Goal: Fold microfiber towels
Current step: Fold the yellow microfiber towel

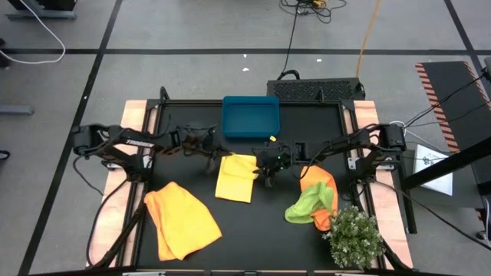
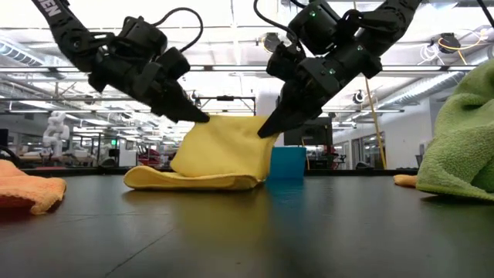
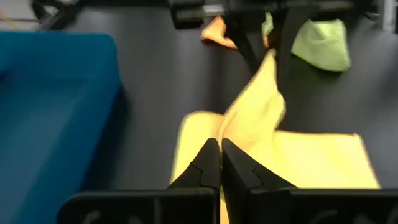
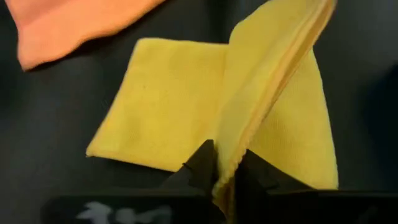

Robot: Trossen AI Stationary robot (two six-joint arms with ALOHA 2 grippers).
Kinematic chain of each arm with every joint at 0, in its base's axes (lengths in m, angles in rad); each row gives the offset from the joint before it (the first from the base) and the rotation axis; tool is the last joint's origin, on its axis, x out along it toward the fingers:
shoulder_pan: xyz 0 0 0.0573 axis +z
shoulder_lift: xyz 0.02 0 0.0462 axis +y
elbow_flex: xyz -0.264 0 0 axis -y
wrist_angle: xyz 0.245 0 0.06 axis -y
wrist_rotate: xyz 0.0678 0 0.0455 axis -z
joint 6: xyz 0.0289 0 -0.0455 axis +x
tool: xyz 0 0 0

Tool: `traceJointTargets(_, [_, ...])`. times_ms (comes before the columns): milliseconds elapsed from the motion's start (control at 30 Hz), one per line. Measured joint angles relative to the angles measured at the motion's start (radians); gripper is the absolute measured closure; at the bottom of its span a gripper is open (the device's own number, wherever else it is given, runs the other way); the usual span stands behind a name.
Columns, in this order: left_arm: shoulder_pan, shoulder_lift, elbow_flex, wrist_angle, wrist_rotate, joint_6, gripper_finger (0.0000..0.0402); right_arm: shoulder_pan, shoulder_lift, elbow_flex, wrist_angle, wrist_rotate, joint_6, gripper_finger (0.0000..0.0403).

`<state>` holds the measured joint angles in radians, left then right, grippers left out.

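Green cloth fills the near right edge of the low view: the lime green towel (image 2: 463, 147), cut off by the frame, so we cannot make out its full shape there. From above we see it crumpled at the right front of the table (image 1: 307, 123), lying against an orange towel (image 1: 321, 184) that it partly covers. At the opposite near edge only a corner of the other orange towel (image 2: 27, 189) shows low down; the high view gives it loosely spread at the left front, overlapping itself.

We find the pale yellow towel (image 1: 236, 178) at mid-table, just in front of the teal tray (image 1: 251, 115), its long axis running from the tray toward the front edge. Its rear edge is lifted off the table and stands up as a flap, while the rest lies flat in a doubled layer.

Our left end effector (image 3: 219, 163) is pressed together on the left corner of that raised edge. Our right end effector (image 4: 225, 163) pinches the right corner, with the cloth hanging between its fingers. The yellow flap hides only part of the tray in the low view.

We see a small bushy plant (image 1: 354, 236) at the right front corner, near the green towel.
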<state>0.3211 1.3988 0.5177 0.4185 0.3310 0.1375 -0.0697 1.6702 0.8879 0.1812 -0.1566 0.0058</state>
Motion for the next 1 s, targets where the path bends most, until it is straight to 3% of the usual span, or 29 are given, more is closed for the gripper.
traceJointTargets(400, [0.07,-0.111,0.082,-0.21,-0.076,0.126,0.0401,-0.056,-0.11,0.001,-0.007,0.088,-0.054,0.0401])
traceJointTargets(633, [0.08,-0.174,0.082,-0.217,-0.127,0.206,0.0401,-0.076,-0.125,0.001,-0.002,0.112,-0.092,0.0402])
traceJointTargets(733, [0.08,-0.182,0.082,-0.208,-0.185,0.242,0.0401,-0.076,-0.125,0.001,0.002,0.187,-0.12,0.0402])
traceJointTargets(1000, [0.082,-0.19,0.081,-0.079,-0.252,0.308,0.0401,-0.108,-0.16,0.0,0.025,0.26,-0.171,0.0402])
